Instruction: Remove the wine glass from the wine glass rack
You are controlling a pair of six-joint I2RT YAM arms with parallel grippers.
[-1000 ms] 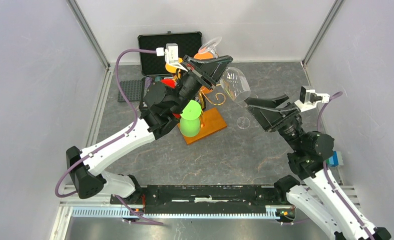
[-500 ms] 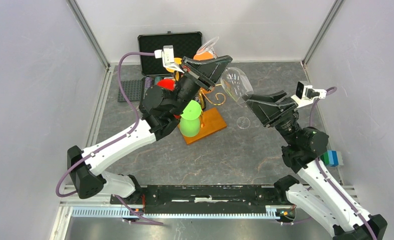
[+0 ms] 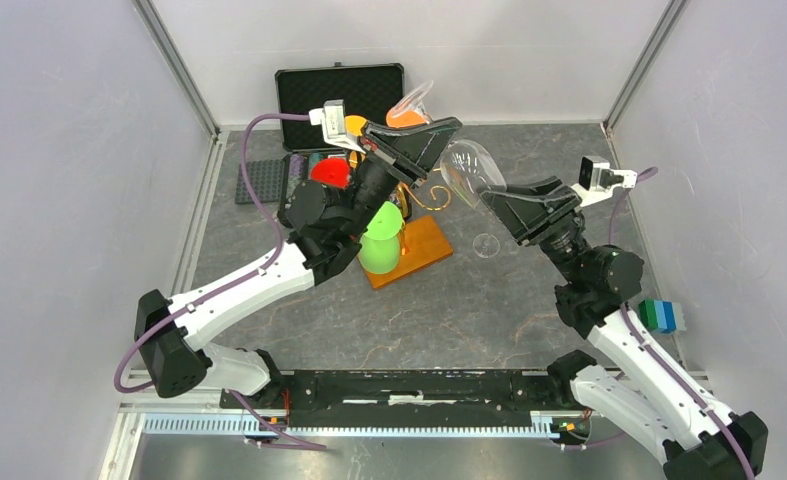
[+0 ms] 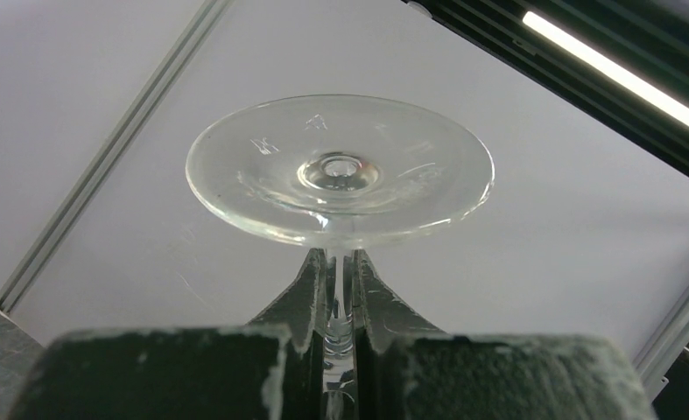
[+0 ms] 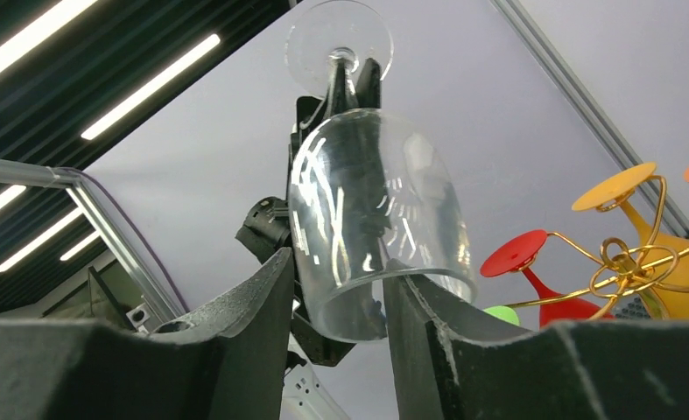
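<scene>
My left gripper [image 3: 437, 135] is shut on the stem of a clear wine glass [image 3: 469, 165] and holds it in the air to the right of the rack, tilted, bowl towards the right arm. In the left wrist view the gripper [image 4: 340, 262] clamps the stem under the round foot [image 4: 339, 171]. My right gripper [image 5: 336, 271] is open at the bowl's rim [image 5: 384, 306], one finger [image 5: 262, 297] outside the wall. It also shows in the top view [image 3: 494, 195]. The golden wire rack [image 3: 424, 195] stands on its orange-brown base [image 3: 424, 245].
Green [image 3: 379, 245], red [image 3: 329, 172] and orange [image 3: 406, 115] glasses hang on the rack. A black case [image 3: 339, 95] lies behind it, a black grid piece [image 3: 262, 180] to its left. A small clear round thing [image 3: 486, 245] lies right of the base. A blue-green block [image 3: 661, 315] sits far right.
My right gripper has moved up and left until its fingers reach the clear glass's rim. The left gripper has shifted slightly with the glass still in it.
</scene>
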